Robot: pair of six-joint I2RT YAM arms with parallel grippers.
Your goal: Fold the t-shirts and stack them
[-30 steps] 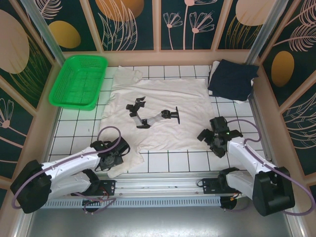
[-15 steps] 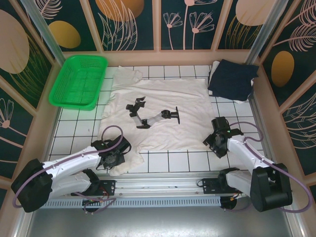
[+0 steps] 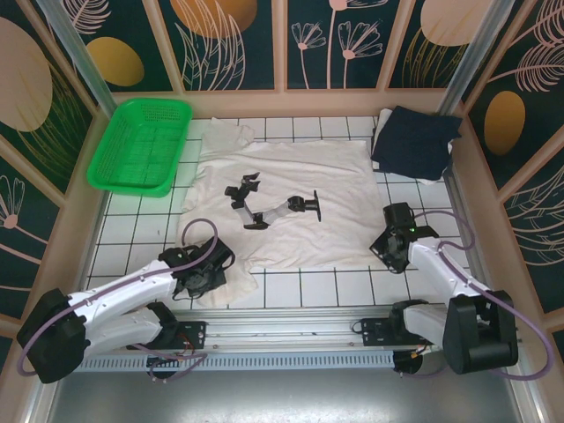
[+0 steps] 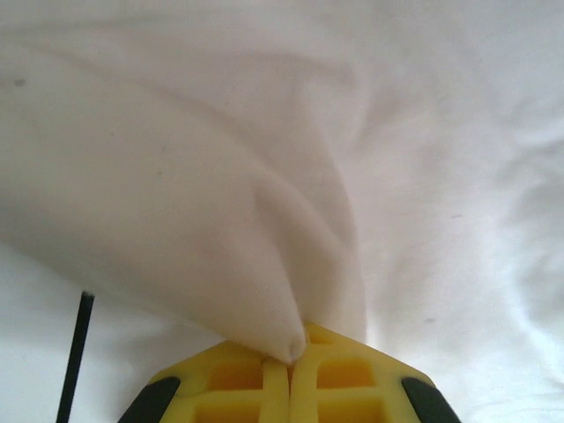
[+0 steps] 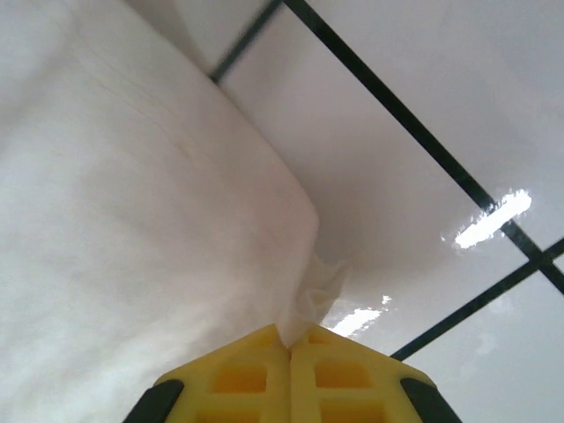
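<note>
my left gripper (image 3: 201, 275): jaws closed, pinching the near-left corner of the cream t-shirt (image 3: 344, 176)
left wrist view: my left gripper (image 4: 289, 357) has its yellow fingers (image 4: 238, 379) pressed together, and a peaked fold of the cream t-shirt (image 4: 264, 132) rises out of the seam between them
my right gripper (image 3: 385, 249): jaws closed on the near-right corner of the same shirt
right wrist view: my right gripper (image 5: 289, 339) has its yellow fingers (image 5: 238, 379) shut with a crumpled bit of hem caught at the tips; the cream t-shirt (image 5: 132, 220) slopes away up-left, lifted a little off the table (image 5: 423, 132)
cream t-shirt position: spread flat on the middle of the white tiled table (image 3: 132, 238), one sleeve bunched at the far-left corner by the basket, the near-left corner rumpled under my left gripper
shirt print (image 3: 273, 211): dark graphic, face up, about centre of the cloth
navy t-shirt (image 3: 414, 141): folded at the far-right corner of the table, apart from the cream one, neither tool on it
green basket (image 3: 141, 145): far-left corner, standing flat on the table, just beside the cream shirt's sleeve
arms: both low over the near edge of the shirt, one at each corner
</note>
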